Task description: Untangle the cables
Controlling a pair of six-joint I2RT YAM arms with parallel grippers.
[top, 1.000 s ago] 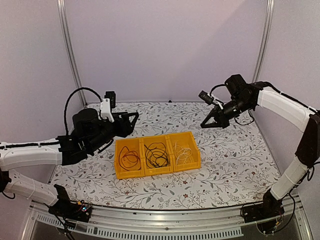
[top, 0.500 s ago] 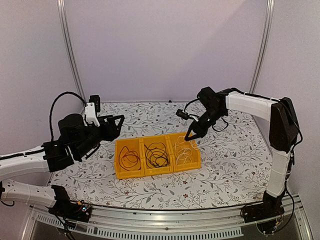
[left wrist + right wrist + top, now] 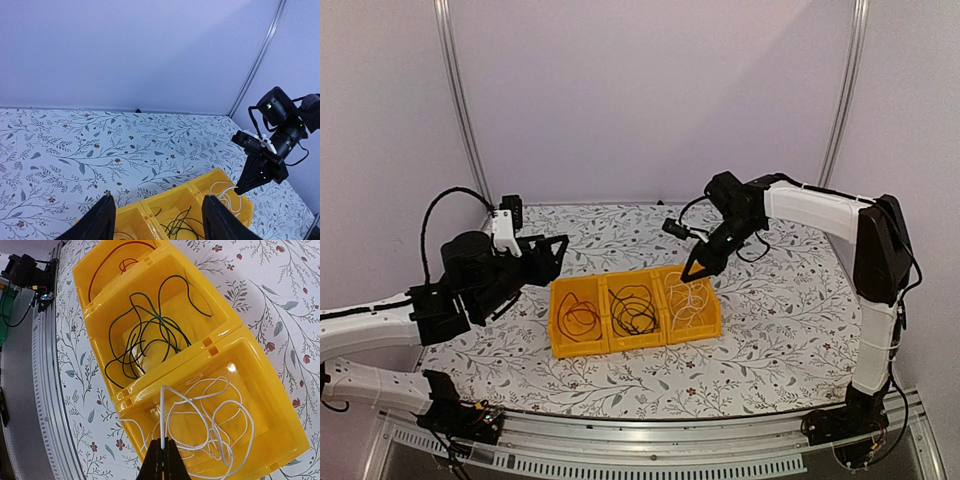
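Observation:
A yellow three-compartment bin [image 3: 636,284] sits mid-table. Its left compartment holds a red cable [image 3: 578,318], the middle one tangled black and green cables [image 3: 633,308], the right one a white cable [image 3: 688,303]. My right gripper [image 3: 688,277] hangs over the right compartment's far rim, shut on one end of the white cable [image 3: 207,412], whose loops lie in that compartment, with one strand over its rim. My left gripper [image 3: 560,250] is open and empty, held above the table left of the bin; its fingers [image 3: 106,216] frame the bin [image 3: 210,182] from the left.
The floral tablecloth [image 3: 770,320] covers the table. Metal frame posts [image 3: 460,110] stand at the back corners. A metal rail [image 3: 47,390] runs along the table's near edge.
My right arm has swung in from the back right down to the bin's right compartment. My left arm has drawn back to the left, away from the bin.

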